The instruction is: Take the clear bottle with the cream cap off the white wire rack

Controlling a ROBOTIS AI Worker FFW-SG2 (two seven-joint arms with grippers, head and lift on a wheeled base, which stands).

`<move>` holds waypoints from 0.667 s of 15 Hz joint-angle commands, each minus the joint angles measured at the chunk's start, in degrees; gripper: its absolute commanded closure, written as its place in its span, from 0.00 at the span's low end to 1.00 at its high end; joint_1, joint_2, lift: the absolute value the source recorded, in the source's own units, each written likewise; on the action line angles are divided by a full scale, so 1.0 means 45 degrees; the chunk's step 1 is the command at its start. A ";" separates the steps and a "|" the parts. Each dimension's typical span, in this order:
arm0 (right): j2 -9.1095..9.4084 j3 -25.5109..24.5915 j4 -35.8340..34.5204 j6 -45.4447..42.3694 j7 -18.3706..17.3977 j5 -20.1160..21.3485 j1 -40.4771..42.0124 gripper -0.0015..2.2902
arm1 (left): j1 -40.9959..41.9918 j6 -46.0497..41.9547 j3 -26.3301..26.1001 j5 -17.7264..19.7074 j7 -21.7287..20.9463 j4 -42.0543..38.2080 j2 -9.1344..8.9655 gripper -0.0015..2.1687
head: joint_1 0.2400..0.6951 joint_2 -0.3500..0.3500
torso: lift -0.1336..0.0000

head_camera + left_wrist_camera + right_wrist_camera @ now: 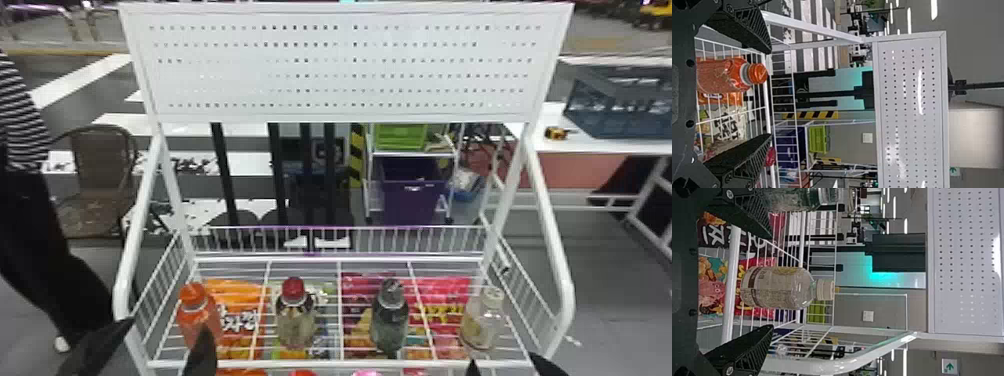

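Note:
My right gripper [502,369] is at the bottom edge of the head view, just in front of the clear bottle with the cream cap [482,320], which stands at the right end of the white wire rack [320,364]. In the right wrist view the right gripper [772,282] is open, and the clear bottle [785,288] stands beyond its fingers, lined up between them. My left gripper [165,345] is at the rack's front left corner. The left wrist view has the left gripper [770,94] open, with the orange bottle [723,76] beyond the gap.
A red-capped bottle [295,320] and a dark-capped bottle [390,320] stand along the same shelf. Snack bags [240,320] lie beneath the wires. The rack's right side rail [555,250] rises beside the clear bottle, and a perforated white panel [340,90] spans the top.

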 commanded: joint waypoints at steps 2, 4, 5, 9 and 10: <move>0.0011 0.0240 0.1665 -0.0109 -0.0584 0.0358 -0.1629 0.04 | -0.0219 0.0566 -0.0297 -0.0275 0.0023 0.0007 0.0020 0.06 | 0.57 0.50 | 1.00; 0.0011 0.0260 0.2154 -0.0031 -0.0584 0.0397 -0.2254 0.04 | -0.0219 0.0566 -0.0336 -0.0314 0.0023 0.0026 0.0020 0.06 | 0.57 0.50 | 1.00; 0.0011 0.0338 0.2388 0.0008 -0.0604 0.0455 -0.2566 0.04 | -0.0219 0.0566 -0.0336 -0.0314 0.0023 0.0065 0.0040 0.06 | 0.57 0.50 | 1.00; 0.0011 0.0396 0.2622 0.0399 -0.0916 0.0846 -0.3132 0.04 | -0.0239 0.0566 -0.0316 -0.0314 0.0023 0.0183 0.0079 0.06 | 0.57 0.50 | 1.00; 0.0011 0.0396 0.2661 0.0555 -0.0916 0.0924 -0.3250 0.04 | -0.0239 0.0566 -0.0316 -0.0314 0.0023 0.0183 0.0098 0.06 | 0.57 0.50 | 1.00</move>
